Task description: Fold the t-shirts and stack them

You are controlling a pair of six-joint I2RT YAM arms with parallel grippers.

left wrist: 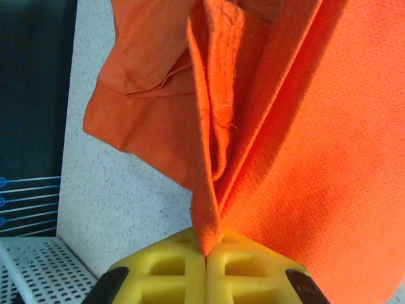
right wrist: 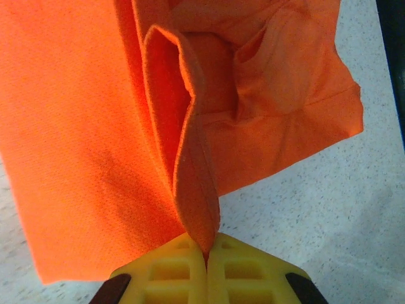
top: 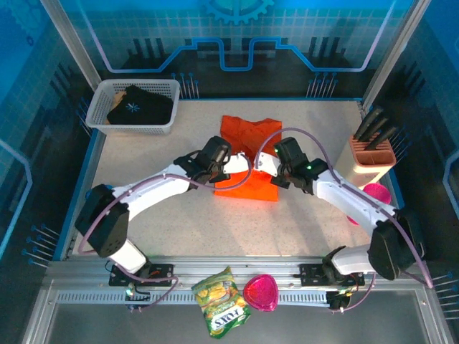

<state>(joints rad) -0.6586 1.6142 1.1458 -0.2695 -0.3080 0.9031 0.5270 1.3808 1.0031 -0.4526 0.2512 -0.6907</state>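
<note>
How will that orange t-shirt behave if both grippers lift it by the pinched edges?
Probably floppy: the orange t-shirt bunches in soft folds where the left gripper and right gripper pinch it. Likely light, since thin fingertip pinches seem enough to hold it. Its middle would probably sag between them.

Speckled table [top: 179,229], blue-lit panel walls [top: 244,29]
</note>
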